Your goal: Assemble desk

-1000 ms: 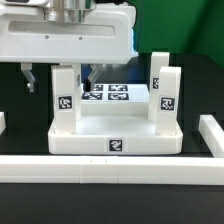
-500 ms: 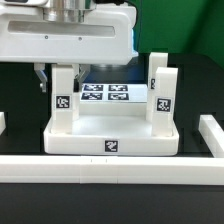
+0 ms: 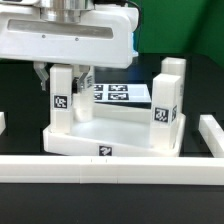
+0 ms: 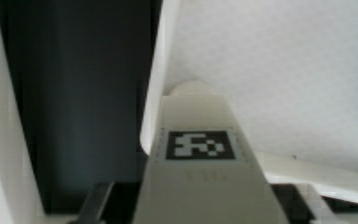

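Upper part of the arm cut off by the frame edge in the exterior view; jaws point(image 3: 63, 73) half hidden behind the wide white wrist housing point(image 3: 65, 40), dark fingers point(image 3: 40, 73) seen flanking the top of the leg point(image 3: 62, 96) on the exterior view's left, clenched on that leg. Desk top point(image 3: 110, 135) lying upside down on the black counter point(image 3: 15, 100), slightly skewed, rim up. Four upright legs visible, two at the exterior view's right, one just behind the held leg. Marker board point(image 3: 118, 94) behind, partly covered. White border rail point(image 3: 60, 167) across the front. Wrist view: one tagged leg point(image 4: 199, 150) close up, blurred, between dark pads point(image 4: 108, 197); little else readable.
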You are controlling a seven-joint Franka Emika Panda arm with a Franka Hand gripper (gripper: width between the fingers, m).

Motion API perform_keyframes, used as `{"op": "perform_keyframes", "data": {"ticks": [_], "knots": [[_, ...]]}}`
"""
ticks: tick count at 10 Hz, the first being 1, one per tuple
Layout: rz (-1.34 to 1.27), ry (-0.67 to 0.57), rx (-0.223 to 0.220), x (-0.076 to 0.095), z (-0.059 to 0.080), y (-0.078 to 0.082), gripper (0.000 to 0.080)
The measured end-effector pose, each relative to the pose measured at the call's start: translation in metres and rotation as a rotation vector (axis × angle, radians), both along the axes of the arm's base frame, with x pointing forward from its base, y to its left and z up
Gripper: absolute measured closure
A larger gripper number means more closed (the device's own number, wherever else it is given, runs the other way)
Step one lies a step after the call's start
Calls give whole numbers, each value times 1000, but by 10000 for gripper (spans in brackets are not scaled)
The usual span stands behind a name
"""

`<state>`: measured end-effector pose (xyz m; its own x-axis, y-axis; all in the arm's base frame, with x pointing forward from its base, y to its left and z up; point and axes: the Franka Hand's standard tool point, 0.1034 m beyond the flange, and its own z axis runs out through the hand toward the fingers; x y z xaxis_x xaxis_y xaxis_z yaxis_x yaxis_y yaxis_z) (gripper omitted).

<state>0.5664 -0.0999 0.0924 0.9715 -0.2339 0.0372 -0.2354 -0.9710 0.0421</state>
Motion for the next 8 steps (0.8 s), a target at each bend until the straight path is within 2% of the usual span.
{"op": "perform_keyframes", "data": {"ticks": [3,8], "knots": [[-323,-22,37,0,-1,1,508],[-770,-39,60,2,-1,0,508]]}}
